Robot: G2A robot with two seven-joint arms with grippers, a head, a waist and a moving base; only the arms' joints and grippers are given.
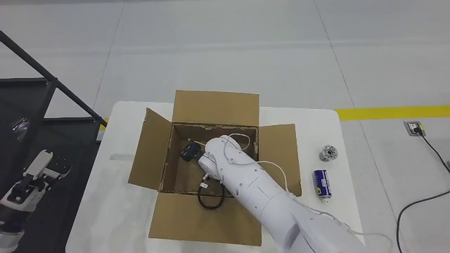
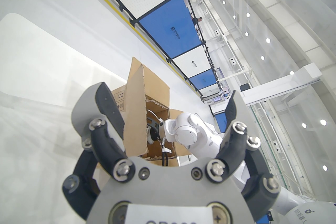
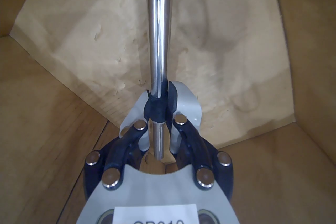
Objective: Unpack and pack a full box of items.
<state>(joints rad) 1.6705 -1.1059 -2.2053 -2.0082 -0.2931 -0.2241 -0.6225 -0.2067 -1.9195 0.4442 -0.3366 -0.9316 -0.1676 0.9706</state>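
The right arm crowds the box mouth (flaps splayed outward); the table alongside gives passage.

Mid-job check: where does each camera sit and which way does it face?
Top view: above the arms, looking down at the table and open cardboard box; the right arm extends into the box.
Left wrist view: off the table's side, facing the box's outside; the open left gripper in front.
Right wrist view: inside the box, facing bare cardboard; the right gripper is shut on a metal rod.
Shared: top and left wrist views both show the box with the right arm in it.
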